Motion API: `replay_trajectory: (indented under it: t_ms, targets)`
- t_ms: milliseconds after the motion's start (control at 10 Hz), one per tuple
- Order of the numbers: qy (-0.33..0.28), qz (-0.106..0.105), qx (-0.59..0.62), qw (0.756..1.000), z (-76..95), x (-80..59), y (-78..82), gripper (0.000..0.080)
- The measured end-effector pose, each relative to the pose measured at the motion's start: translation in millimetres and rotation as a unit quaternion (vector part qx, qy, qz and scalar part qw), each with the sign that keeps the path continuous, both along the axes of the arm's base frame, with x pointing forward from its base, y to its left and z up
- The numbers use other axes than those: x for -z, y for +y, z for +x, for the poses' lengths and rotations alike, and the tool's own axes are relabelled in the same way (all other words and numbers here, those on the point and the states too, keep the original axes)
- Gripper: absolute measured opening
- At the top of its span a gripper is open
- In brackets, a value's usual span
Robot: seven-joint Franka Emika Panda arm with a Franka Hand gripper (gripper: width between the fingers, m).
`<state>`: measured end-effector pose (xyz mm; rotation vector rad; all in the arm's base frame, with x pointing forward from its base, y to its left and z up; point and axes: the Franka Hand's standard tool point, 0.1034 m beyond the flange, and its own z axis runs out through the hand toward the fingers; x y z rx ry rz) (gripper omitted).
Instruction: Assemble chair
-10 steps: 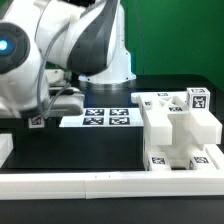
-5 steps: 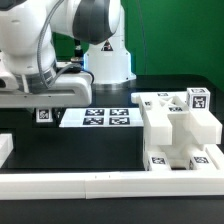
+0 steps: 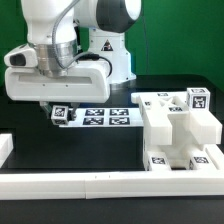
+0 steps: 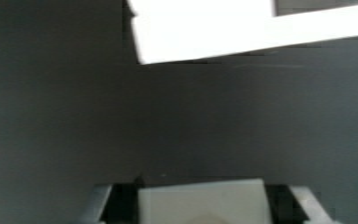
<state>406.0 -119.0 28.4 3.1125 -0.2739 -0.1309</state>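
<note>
The chair's main white pieces (image 3: pixel 178 130), blocky and bearing small tags, stand together at the exterior view's right. My gripper (image 3: pixel 61 108) hangs over the dark table, left of them, shut on a small white tagged chair piece (image 3: pixel 63 116). In the wrist view the piece (image 4: pixel 194 200) fills the gap of the gripper (image 4: pixel 197 206), with dark fingers (image 4: pixel 126 204) on either side. The held piece hovers near the left end of the marker board (image 3: pixel 103 118).
A long plain white rail (image 3: pixel 100 184) runs along the table's front edge, with a white block (image 3: pixel 5 147) at the exterior view's left end. The marker board also shows in the wrist view (image 4: pixel 229 30). The robot's base stands behind the board.
The arm has swung toward the exterior view's right, carrying the small tagged piece from the left edge to beside the marker board. The chair pieces at the right have not moved.
</note>
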Motion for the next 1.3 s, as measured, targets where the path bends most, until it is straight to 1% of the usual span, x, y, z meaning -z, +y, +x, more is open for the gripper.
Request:
replay_trajectory:
  t_ms: [100,200,300,500,600,700,900,1000,1100,1200,1300]
  targets:
    - [-0.011,-0.010,-0.005,1.000,-1.6,0.2,-4.6,0.0281]
    - [-0.043,-0.035,-0.010,0.998,1.1,-2.2,-13.3,0.0281]
    - [-0.036,-0.032,-0.008,0.999,-4.1,0.9,-10.4,0.0281]
    - [-0.034,-0.038,-0.015,0.999,-5.6,11.7,-5.2,0.0281]
    - [-0.038,-0.038,-0.014,0.998,-4.6,14.2,-2.2,0.0281]
    - [-0.047,-0.041,-0.013,0.998,-0.2,15.8,7.1,0.0281]
    - [-0.057,-0.043,-0.002,0.997,5.2,21.9,31.6,0.0281]
    - [-0.055,-0.042,-0.003,0.998,4.7,22.4,32.7,0.0281]
    - [-0.055,-0.042,-0.002,0.998,4.5,22.5,31.8,0.0357]
    - [-0.054,-0.042,-0.002,0.998,4.2,22.8,31.8,0.0357]
    - [-0.054,-0.042,-0.002,0.998,3.9,23.1,31.7,0.0493]
